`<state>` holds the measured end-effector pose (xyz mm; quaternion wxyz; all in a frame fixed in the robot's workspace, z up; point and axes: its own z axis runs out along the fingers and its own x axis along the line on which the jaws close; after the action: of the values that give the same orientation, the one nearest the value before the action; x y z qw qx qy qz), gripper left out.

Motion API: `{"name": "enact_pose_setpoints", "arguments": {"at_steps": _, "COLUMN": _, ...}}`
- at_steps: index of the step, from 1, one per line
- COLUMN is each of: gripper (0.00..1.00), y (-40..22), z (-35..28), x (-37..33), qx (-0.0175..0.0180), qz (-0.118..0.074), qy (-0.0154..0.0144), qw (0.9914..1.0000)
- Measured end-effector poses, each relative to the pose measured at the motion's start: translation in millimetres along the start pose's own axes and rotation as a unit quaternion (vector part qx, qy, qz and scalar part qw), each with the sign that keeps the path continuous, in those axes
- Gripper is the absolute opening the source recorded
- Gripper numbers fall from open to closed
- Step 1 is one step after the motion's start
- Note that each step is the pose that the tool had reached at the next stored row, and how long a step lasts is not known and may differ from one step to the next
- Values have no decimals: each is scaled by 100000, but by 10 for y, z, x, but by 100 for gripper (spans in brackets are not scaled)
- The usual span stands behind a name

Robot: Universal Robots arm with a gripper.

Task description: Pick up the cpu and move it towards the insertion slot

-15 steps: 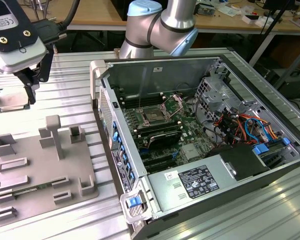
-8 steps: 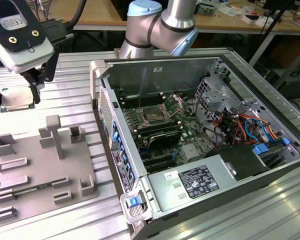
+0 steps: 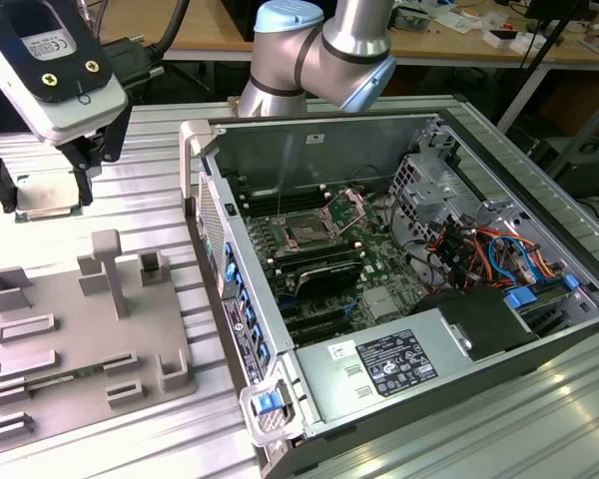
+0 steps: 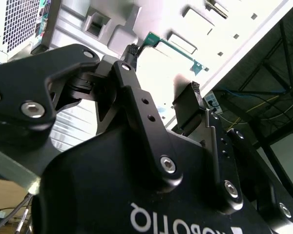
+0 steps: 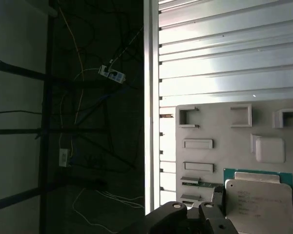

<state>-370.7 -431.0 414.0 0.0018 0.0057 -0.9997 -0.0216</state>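
One gripper (image 3: pixel 46 200) at the exterior view's left, fingers (image 3: pixel 84 185) clenched on the cpu (image 3: pixel 42 193), one on each side. The cpu is flat, silvery top up, held in the air over the slatted metal surface (image 3: pixel 150 170), near that surface's edge on the exterior view's left. Grey fixture plate (image 3: pixel 80 339) with raised blocks lies on the surface near it. Open computer case (image 3: pixel 319 150) sits just beside the plate, toward the exterior view's right. The insertion slot (image 3: pixel 307 230) is on the motherboard inside, dark centre, metal bracket (image 3: pixel 347 208) tilted up next to it. The cpu is well apart from the slot, outside the case. Second wrist view: black gripper body close up, two fingers (image 4: pixel 189 105), pale plate (image 4: pixel 151 14) behind them. First wrist view: cpu (image 5: pixel 261 204) with a green rim, a black finger (image 5: pixel 218 196) against its side, plate (image 5: pixel 224 141) behind it, surface slats (image 5: pixel 224 58) past the plate's edge, cables (image 5: pixel 79 83) in the dark off the surface's edge.
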Motion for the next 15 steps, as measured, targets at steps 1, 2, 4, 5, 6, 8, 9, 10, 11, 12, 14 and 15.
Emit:
{"name": "enact_pose_setpoints", "arguments": {"at_steps": 1, "gripper": 55, "y": 0, "z": 0, "x": -26, "qx": -1, "qz": 0, "qy": -3, "qw": 100000}}
{"name": "enact_pose_setpoints", "arguments": {"at_steps": 2, "gripper": 55, "y": -1, "z": 0, "x": -36, "qx": 1, "qz": -1, "qy": -2, "qw": 100000}}
{"name": "enact_pose_setpoints", "arguments": {"at_steps": 4, "gripper": 55, "y": -1, "z": 0, "x": -53, "qx": 1, "qz": -3, "qy": 0, "qw": 100000}}
{"name": "enact_pose_setpoints", "arguments": {"at_steps": 5, "gripper": 55, "y": -1, "z": 0, "x": -61, "qx": 3, "qz": -3, "qy": 0, "qw": 100000}}
{"name": "enact_pose_setpoints", "arguments": {"at_steps": 6, "gripper": 55, "y": -1, "z": 0, "x": -71, "qx": -1, "qz": 1, "qy": -4, "qw": 100000}}
{"name": "enact_pose_setpoints", "arguments": {"at_steps": 8, "gripper": 55, "y": -1, "z": 0, "x": -87, "qx": -1, "qz": -1, "qy": -2, "qw": 100000}}
{"name": "enact_pose_setpoints", "arguments": {"at_steps": 9, "gripper": 55, "y": -1, "z": -1, "x": -95, "qx": 2, "qz": 0, "qy": 1, "qw": 100000}}
{"name": "enact_pose_setpoints", "arguments": {"at_steps": 10, "gripper": 55, "y": -1, "z": 0, "x": -105, "qx": 0, "qz": 1, "qy": -1, "qw": 100000}}
{"name": "enact_pose_setpoints", "arguments": {"at_steps": 11, "gripper": 55, "y": -1, "z": -1, "x": -113, "qx": 3, "qz": -1, "qy": 1, "qw": 100000}}
{"name": "enact_pose_setpoints", "arguments": {"at_steps": 12, "gripper": 55, "y": -2, "z": -1, "x": -129, "qx": 1, "qz": -2, "qy": 0, "qw": 100000}}
{"name": "enact_pose_setpoints", "arguments": {"at_steps": 14, "gripper": 55, "y": -2, "z": -1, "x": -149, "qx": 1, "qz": -4, "qy": 0, "qw": 100000}}
{"name": "enact_pose_setpoints", "arguments": {"at_steps": 15, "gripper": 55, "y": -2, "z": -1, "x": -156, "qx": 0, "qz": -2, "qy": 1, "qw": 100000}}
